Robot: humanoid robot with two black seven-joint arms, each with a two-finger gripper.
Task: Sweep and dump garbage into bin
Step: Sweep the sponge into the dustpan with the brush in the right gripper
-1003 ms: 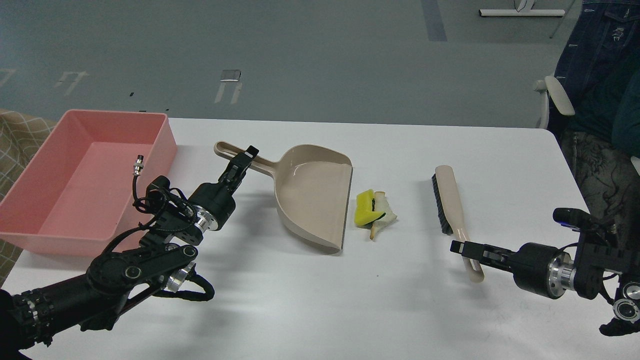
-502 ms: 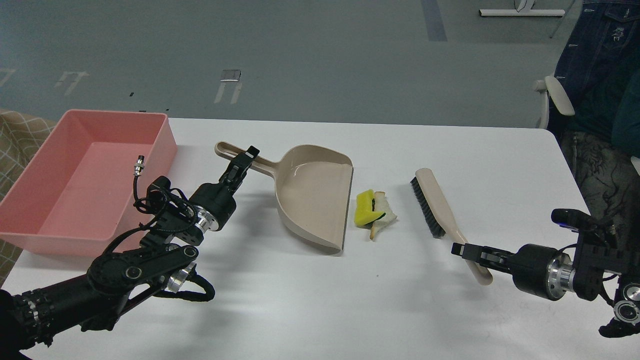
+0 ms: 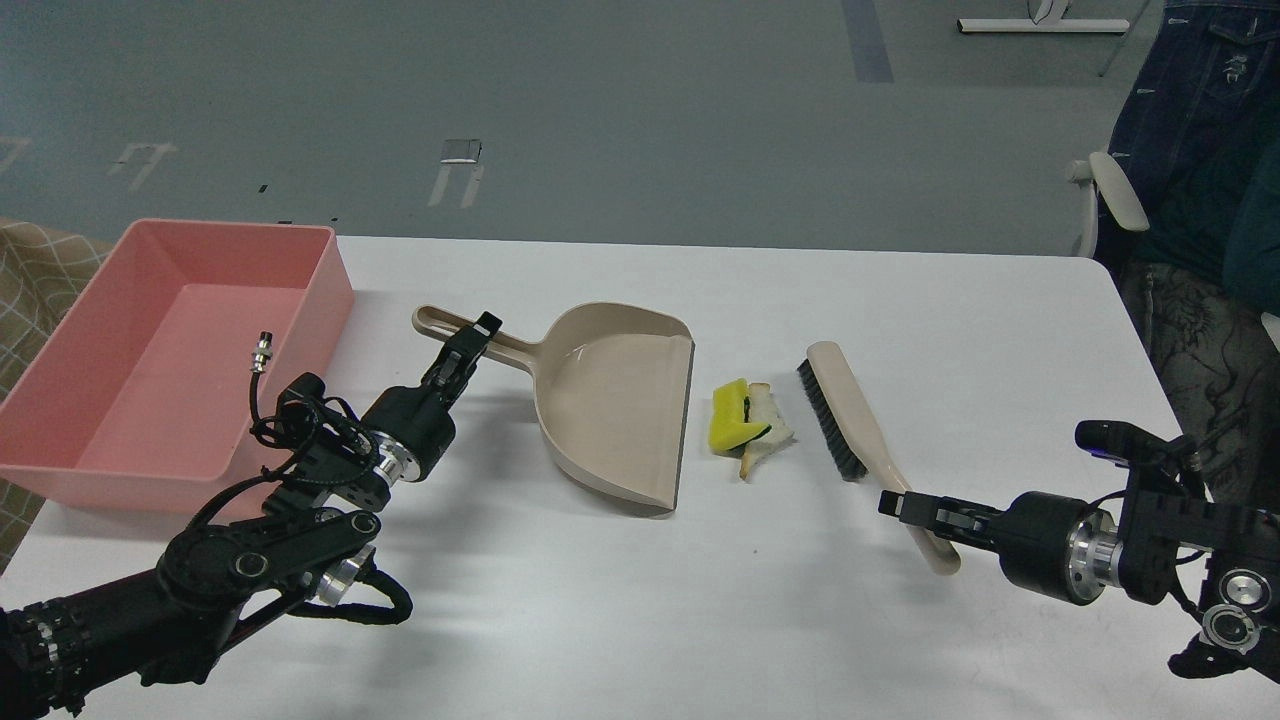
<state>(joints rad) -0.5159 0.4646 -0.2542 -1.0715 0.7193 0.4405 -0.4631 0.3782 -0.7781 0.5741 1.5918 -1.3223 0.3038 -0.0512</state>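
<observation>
At lower right, the right gripper [image 3: 912, 506] is clamping the brush [image 3: 862, 433] by its handle. Centre frame, the garbage [image 3: 748, 421] is lying on the white table [image 3: 980, 330] between bristles and dustpan [image 3: 610, 405]. The left gripper [image 3: 468, 345] is pinching the dustpan's handle. The bin [image 3: 325, 270] is sitting at upper left.

A white worktop [image 3: 620, 600] carries a salmon-pink bin [image 3: 330, 290] at far left, a beige dustpan [image 3: 610, 410] mid-table, the garbage [image 3: 748, 420] just right of it, then a hand brush [image 3: 850, 420].
</observation>
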